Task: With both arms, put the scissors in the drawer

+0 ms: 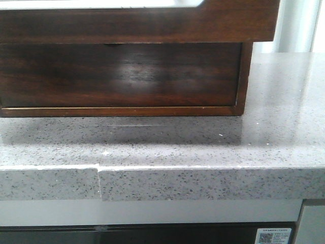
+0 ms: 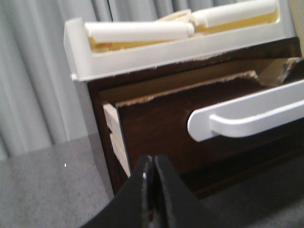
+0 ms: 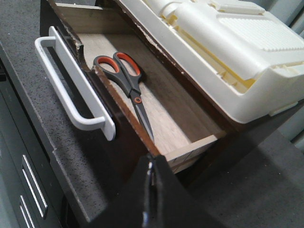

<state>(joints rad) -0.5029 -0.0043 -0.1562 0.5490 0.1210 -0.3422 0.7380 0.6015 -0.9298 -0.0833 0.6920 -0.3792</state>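
Observation:
The scissors (image 3: 127, 79), with grey handles and orange-lined loops, lie flat on the pale wood floor of the open drawer (image 3: 121, 137). Its dark brown front carries a white bar handle (image 3: 71, 97). My right gripper (image 3: 153, 162) is shut and empty, just outside the drawer's near corner. In the left wrist view my left gripper (image 2: 153, 160) is shut and empty, close in front of the pulled-out drawer front (image 2: 156, 121), beside its white handle (image 2: 247, 116). Neither gripper shows in the front view, where the drawer (image 1: 137, 23) overhangs at the top.
A cream plastic case (image 3: 228, 52) lies on top of the dark cabinet (image 1: 122, 76); it also shows in the left wrist view (image 2: 142, 45). The cabinet stands on a grey speckled counter (image 1: 203, 147). Grey curtains (image 2: 33, 85) hang behind. Lower cupboard handles (image 3: 33, 185) sit below the counter edge.

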